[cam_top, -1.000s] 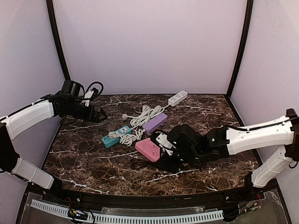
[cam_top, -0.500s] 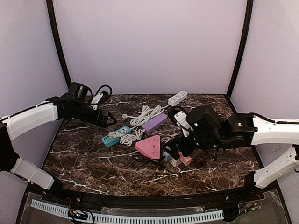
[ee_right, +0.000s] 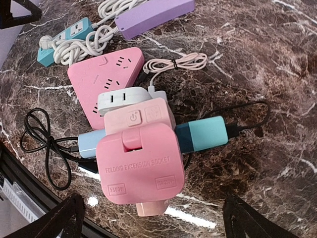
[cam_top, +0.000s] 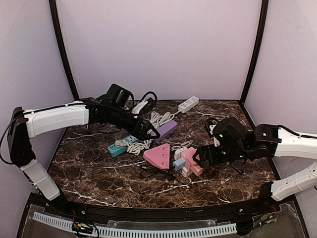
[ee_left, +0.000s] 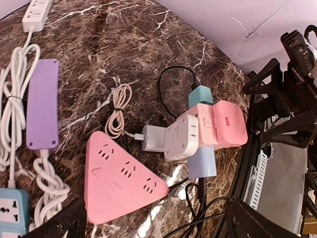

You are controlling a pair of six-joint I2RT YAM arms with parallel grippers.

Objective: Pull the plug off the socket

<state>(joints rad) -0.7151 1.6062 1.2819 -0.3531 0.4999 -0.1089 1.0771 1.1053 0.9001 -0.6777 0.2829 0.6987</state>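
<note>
As viewed from above, shows the pink socket [cam_top: 192, 162] flat on the marble table [cam_top: 99, 168], just right of the triangular pink strip [cam_top: 157, 157]. Carries a teal plug [ee_right: 203, 134] and a light blue plug [ee_right: 91, 144] on opposite sides, their shared long axis running across the right wrist view, teal end pointing right. Puts the right gripper [cam_top: 200, 156] close beside the socket, jaws wide, gripping nothing; likewise the left gripper [cam_top: 148, 132], wide, near the purple strip [cam_top: 164, 130].
</note>
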